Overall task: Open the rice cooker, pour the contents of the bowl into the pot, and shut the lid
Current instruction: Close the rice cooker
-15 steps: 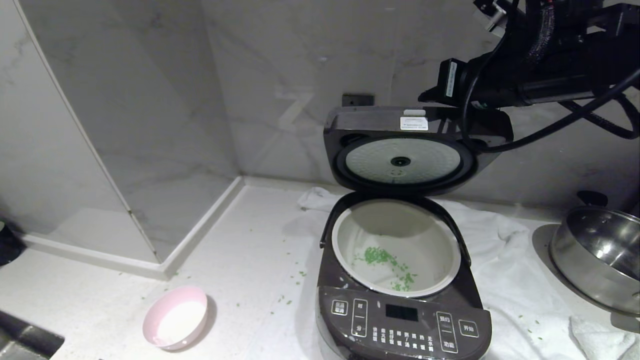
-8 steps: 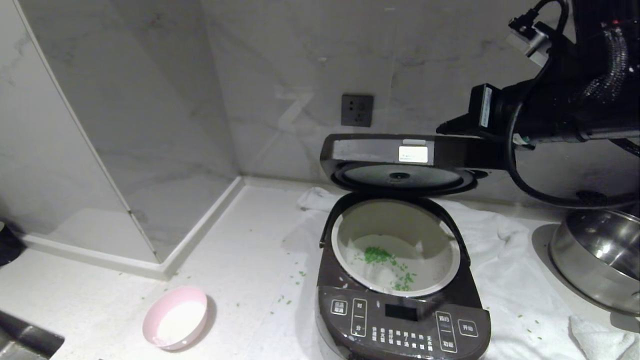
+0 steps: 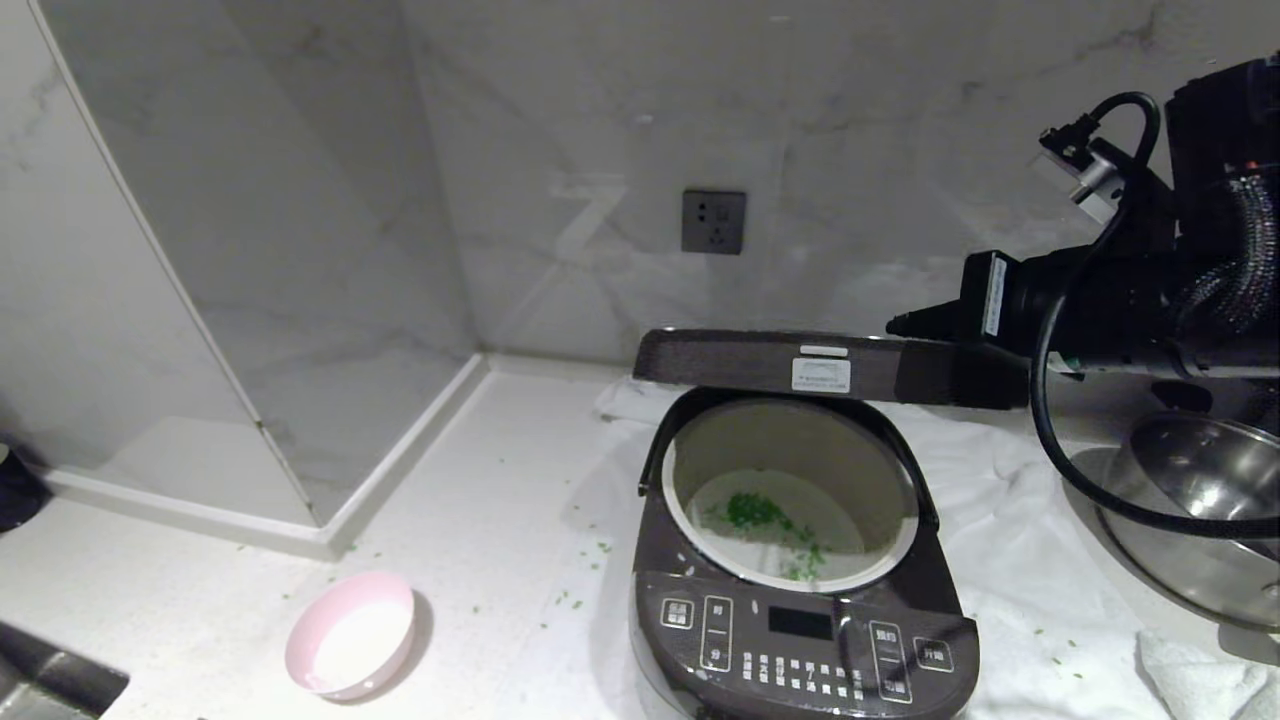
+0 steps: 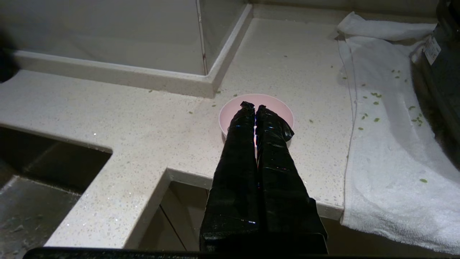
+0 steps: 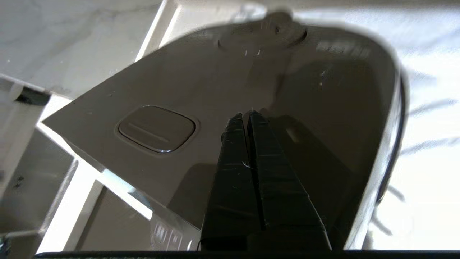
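Right gripper (image 5: 248,116): fingers closed, tips pressing the lid (image 3: 830,366) top (half-lowered), right of frame.
Left gripper (image 4: 254,107): closed, above the bowl (image 4: 276,108).
Cooker labels: unreadable.

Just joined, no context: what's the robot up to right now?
It's closing the rice cooker. The right gripper, fingers shut, presses on top of the lid, which has swung down from upright to a raised slant but isn't latched yet. The pot holds green bits, with more scattered on the counter and towel. The pink bowl sits emptied on the counter to the cooker's left. The left gripper is shut and idle, hanging near the bowl.
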Controlling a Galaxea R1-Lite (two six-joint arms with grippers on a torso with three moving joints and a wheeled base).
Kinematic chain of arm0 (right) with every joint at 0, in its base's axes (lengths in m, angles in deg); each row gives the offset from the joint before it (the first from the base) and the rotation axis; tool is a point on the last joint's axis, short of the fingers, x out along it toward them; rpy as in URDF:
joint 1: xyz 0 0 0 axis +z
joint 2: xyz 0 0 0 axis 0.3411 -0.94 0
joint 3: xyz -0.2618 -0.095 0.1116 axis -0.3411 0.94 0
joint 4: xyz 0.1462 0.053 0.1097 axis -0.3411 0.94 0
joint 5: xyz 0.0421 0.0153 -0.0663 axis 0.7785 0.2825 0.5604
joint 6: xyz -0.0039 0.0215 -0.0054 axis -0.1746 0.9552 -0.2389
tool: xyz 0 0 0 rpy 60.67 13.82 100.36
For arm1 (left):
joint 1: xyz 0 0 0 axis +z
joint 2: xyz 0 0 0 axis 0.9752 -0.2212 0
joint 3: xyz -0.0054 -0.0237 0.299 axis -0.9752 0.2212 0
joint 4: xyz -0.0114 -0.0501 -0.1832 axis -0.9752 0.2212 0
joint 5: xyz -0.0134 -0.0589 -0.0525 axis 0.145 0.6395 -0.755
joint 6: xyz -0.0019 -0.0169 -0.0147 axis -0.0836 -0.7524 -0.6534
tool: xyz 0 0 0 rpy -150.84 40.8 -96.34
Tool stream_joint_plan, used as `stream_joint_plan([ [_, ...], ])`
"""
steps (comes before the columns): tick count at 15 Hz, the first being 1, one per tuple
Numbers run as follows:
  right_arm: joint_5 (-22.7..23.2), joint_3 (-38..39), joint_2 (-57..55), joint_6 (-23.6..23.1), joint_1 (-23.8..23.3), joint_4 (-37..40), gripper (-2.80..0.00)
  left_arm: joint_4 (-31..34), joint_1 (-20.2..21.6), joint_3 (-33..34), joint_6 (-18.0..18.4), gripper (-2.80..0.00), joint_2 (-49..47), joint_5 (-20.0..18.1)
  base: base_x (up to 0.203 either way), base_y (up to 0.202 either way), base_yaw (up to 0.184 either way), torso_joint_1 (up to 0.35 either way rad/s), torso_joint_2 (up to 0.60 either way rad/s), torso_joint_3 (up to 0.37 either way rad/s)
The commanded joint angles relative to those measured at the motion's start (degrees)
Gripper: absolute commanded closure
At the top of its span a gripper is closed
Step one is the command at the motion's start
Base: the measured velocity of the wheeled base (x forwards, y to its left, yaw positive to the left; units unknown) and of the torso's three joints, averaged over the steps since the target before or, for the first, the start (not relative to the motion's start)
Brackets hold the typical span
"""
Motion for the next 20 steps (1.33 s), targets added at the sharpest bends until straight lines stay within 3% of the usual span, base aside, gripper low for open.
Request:
stream_joint_plan([
  [1,0.16,1.96,1.24,0.97,0.45,-0.16,0.00,0.03,0.00,-0.01,0.03,0.00,0.04,0.02,0.000,0.000,0.000,0.000,0.00,0.000],
  [5,0.17,6.07,3.82,1.62,4.14,-0.17,0.00,0.03,0.00,-0.01,0.03,0.00,0.11,0.01,0.000,0.000,0.000,0.000,0.00,0.000],
  [8,0.09,8.85,5.55,4.82,7.84,-0.68,0.00,0.03,0.00,-0.01,0.03,0.00,0.13,0.08,0.000,0.000,0.000,0.000,0.00,0.000],
  [12,0.15,12.19,6.50,6.61,8.19,-1.12,0.00,0.03,0.00,-0.01,-0.47,0.00,0.13,0.08,0.000,0.000,0.000,0.000,0.00,0.000],
  [20,1.79,23.03,5.87,10.87,8.45,-10.47,0.00,0.03,0.00,-0.01,-0.67,0.00,0.13,0.08,0.000,0.000,0.000,0.000,0.00,0.000],
])
